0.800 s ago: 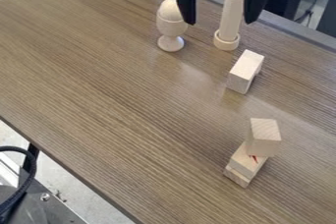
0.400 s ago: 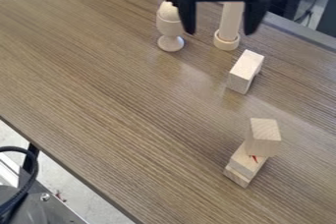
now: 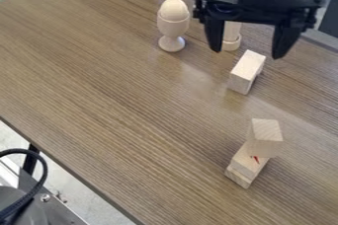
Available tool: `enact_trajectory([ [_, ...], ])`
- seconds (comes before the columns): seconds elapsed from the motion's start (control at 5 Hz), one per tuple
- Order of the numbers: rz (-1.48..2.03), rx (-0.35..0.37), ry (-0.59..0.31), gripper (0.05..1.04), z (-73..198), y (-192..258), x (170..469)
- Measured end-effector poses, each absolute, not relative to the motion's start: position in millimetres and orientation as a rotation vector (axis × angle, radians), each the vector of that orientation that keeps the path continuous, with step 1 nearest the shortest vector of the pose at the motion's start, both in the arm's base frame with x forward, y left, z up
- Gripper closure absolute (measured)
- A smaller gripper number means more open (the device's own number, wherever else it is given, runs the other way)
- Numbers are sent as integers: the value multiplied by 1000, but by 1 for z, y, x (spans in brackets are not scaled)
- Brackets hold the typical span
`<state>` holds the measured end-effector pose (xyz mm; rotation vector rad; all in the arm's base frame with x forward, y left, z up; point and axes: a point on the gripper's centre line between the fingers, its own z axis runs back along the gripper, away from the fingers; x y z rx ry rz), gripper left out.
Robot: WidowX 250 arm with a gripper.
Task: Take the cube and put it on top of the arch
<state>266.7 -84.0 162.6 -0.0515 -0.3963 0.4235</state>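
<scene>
The gripper [image 3: 247,54] hangs at the upper right, below the picture's top edge, pointing down, its two fingers spread wide with nothing held between them. It hides part of a pale post in a round base [image 3: 231,44] behind it. Just below the fingertips in view lies a pale oblong block [image 3: 247,70], notched on one side, seemingly the arch. Left of the gripper stands an egg [image 3: 174,9] in a cup [image 3: 172,27]. Well apart, toward the lower right of the bench [image 3: 132,100], the cube [image 3: 265,137] sits atop stacked flat blocks [image 3: 247,164].
</scene>
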Motion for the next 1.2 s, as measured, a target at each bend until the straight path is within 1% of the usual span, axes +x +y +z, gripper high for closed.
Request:
enact_trajectory([
  [0.2, 414, -36, -376, 83, 153, -91, 267],
  [0.4, 383, -18, -337, 83, 137, -103, 267],
  [0.6, 365, -3, -249, 83, 112, -120, 274],
  [0.8, 331, 10, -196, 83, 95, -135, 284],
  [1.0, 321, 22, -167, 83, 83, -140, 288],
  [1.2, 320, 22, -165, 83, 83, -141, 288],
])
